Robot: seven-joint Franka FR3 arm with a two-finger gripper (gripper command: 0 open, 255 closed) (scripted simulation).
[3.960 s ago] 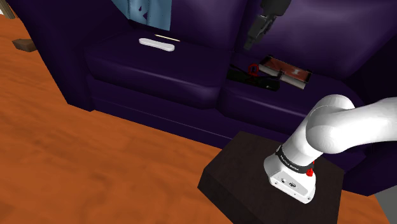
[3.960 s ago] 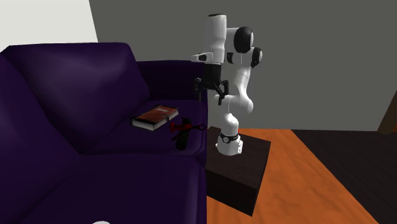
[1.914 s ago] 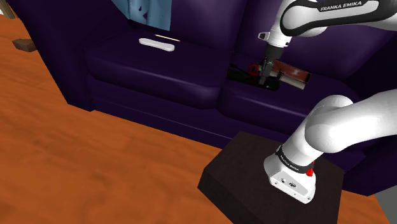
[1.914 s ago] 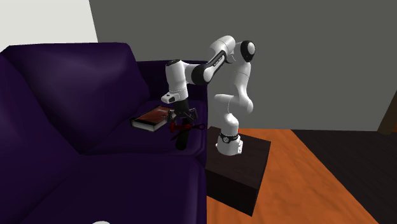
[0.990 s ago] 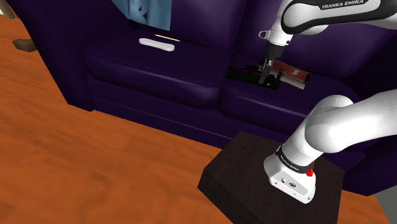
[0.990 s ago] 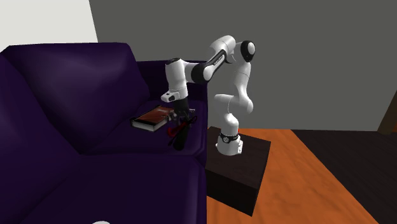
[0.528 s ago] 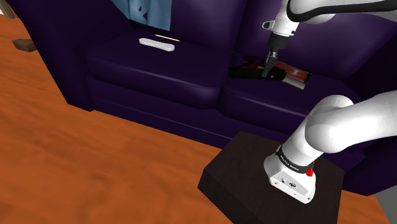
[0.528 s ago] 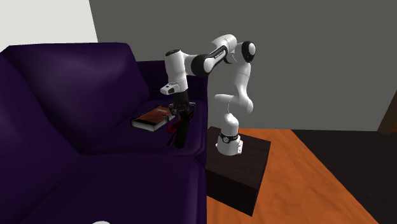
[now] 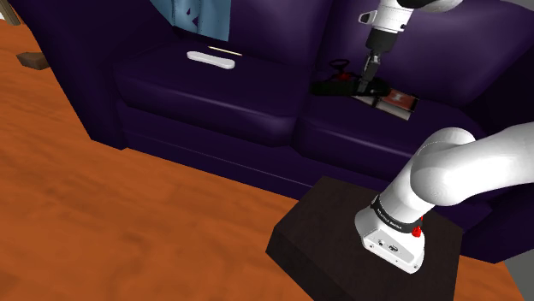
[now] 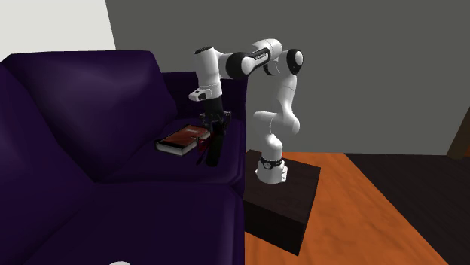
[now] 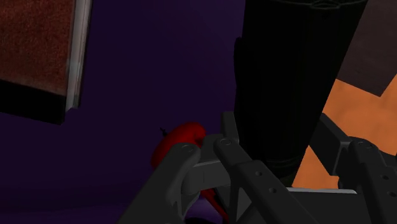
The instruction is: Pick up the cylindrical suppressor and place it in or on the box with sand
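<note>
the hand (image 9: 366, 84) is closed on the black cylinder (image 9: 334, 87), fingers narrowed onto it near one end. in the wrist view its dark body (image 11: 286, 76) runs out from between the two fingers (image 11: 238, 167), which press its sides. a small red piece (image 11: 181, 140) sits just beside the fingers; i cannot tell whether it belongs to the cylinder.

the step in hand looks like the carry: the cylinder hangs from the hand (image 10: 213, 126) above the purple sofa (image 10: 75, 113), with the grasp made and the placing not yet done.

the box (image 10: 181, 140), flat with a reddish-brown top and pale sides, lies on the seat below the hand and off to one side, away from the arm's stand (image 9: 325, 231). the next move calls for a short sideways travel over that top, then a gentle lowering before the fingers let go.

seen from the second exterior view, the cylinder (image 10: 213, 150) hangs close to upright beneath the hand. in the shoulder view it stretches out from the hand along the seat instead. so i judge the long axis slants, its free end pointing down and away from the hand, on the side away from the box (image 9: 395, 98).
</note>
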